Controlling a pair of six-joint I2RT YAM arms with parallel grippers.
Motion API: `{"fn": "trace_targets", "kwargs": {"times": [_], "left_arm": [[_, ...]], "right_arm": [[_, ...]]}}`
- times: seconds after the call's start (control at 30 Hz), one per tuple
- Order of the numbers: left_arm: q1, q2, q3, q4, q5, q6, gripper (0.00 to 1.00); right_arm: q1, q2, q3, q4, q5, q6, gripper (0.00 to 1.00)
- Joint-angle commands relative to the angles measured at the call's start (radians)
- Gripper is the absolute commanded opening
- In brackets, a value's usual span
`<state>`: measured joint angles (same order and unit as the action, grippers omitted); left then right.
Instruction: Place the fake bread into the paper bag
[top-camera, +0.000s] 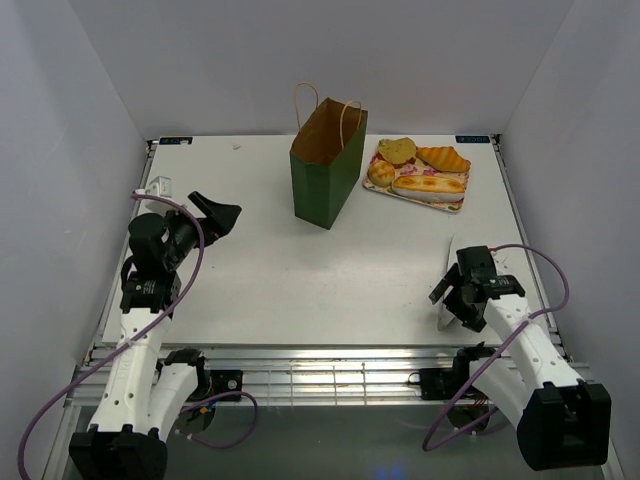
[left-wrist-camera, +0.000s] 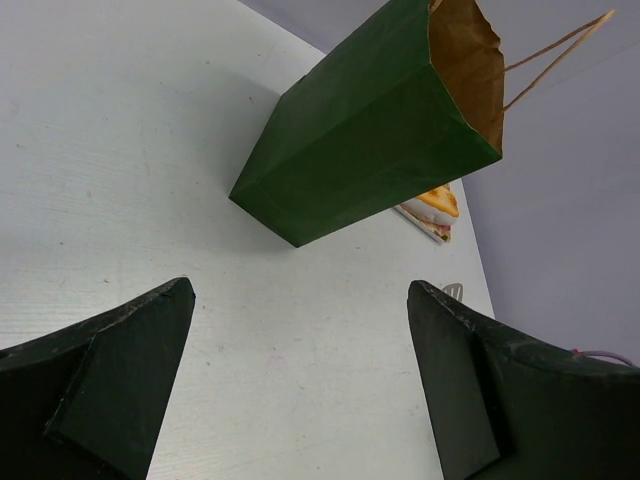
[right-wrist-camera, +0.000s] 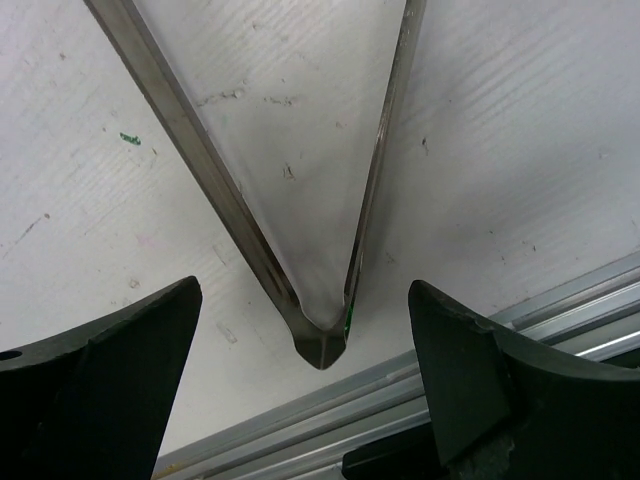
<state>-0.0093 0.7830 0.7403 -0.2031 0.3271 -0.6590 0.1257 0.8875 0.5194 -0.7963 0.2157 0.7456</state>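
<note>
On the table (top-camera: 300, 280), the paper bag (top-camera: 325, 180) is being presented upright and open-mouthed, with the fake bread (top-camera: 430, 183) lying on the floral tray (top-camera: 455, 205) just beside it. Metal tongs (right-wrist-camera: 320, 340) are being framed by the right gripper (right-wrist-camera: 300, 290), whose fingers are spread wide and touching nothing. Both tong arms should probably be gripped squarely, above the hinge. The left gripper (left-wrist-camera: 300, 290), also spread and empty, is being pointed at the bag.

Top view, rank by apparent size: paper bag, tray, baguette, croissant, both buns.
1. paper bag and tray: close; the bag's top is nearer the camera, so unranked
2. baguette
3. croissant
4. far bun and near bun: alike
</note>
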Motion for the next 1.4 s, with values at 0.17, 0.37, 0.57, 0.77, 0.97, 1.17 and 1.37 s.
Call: {"fn": "trace_targets", "kwargs": {"times": [0.17,0.37,0.57,0.77,0.97,1.17,1.37], "left_arm": [[0.000,-0.056,0.019,-0.001,0.007,0.013,0.98],[0.000,-0.083,0.016,0.008,0.006,-0.001,0.98],[0.000,-0.093,0.008,0.027,0.024,-0.017,0.98],[0.000,-0.096,-0.008,0.041,0.047,-0.037,0.98],[0.000,-0.103,-0.018,0.070,0.096,-0.065,0.95],[0.000,-0.097,0.010,0.059,0.121,-0.071,0.94],[0.000,-0.100,0.050,0.034,0.148,-0.067,0.94]], "right_arm": [[0.011,0.135,0.013,0.196,0.137,0.009,0.90],[0.032,0.223,0.007,0.261,0.224,0.009,0.99],[0.046,0.315,0.010,0.290,0.301,0.001,0.90],[0.061,0.272,-0.024,0.356,0.297,-0.026,0.61],[0.061,0.233,0.074,0.292,0.309,-0.080,0.48],[0.039,0.082,0.178,0.252,0.173,-0.179,0.45],[-0.061,0.079,0.301,0.209,-0.149,-0.239,0.48]]}}
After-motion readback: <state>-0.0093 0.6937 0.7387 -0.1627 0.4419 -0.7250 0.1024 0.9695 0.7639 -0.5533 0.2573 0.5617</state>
